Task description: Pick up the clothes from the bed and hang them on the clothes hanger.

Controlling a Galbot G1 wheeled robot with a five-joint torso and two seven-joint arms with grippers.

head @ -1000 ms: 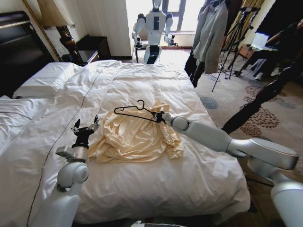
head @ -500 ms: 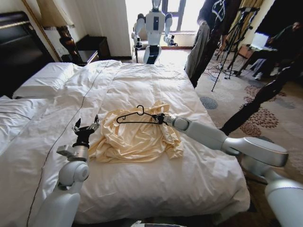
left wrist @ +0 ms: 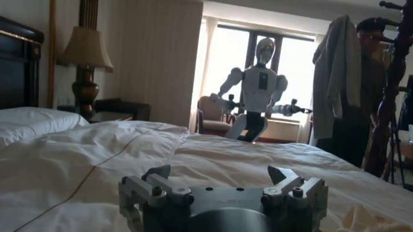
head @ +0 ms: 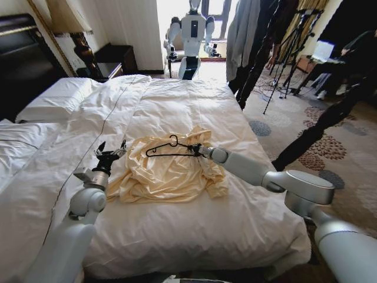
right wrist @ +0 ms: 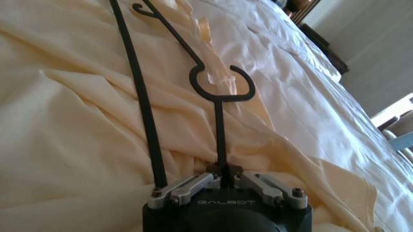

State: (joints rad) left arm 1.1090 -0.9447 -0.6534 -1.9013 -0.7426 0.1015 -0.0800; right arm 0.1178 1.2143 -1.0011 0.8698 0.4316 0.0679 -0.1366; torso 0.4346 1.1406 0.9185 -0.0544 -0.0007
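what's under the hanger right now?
The clothes hanger, held by the right pincer, lies over the cream clothes, which rest on the bed. The duvet beneath the fabric is covered.

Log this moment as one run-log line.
right gripper: shut on thin black hanger | over cream-yellow top | left gripper: open, beside top

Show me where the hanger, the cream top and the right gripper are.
hanger (head: 171, 154), head view, on its lower bar.
cream top (head: 168, 180), head view, middle of the fabric.
right gripper (head: 197, 150), head view, fingertips clamped on the hanger.
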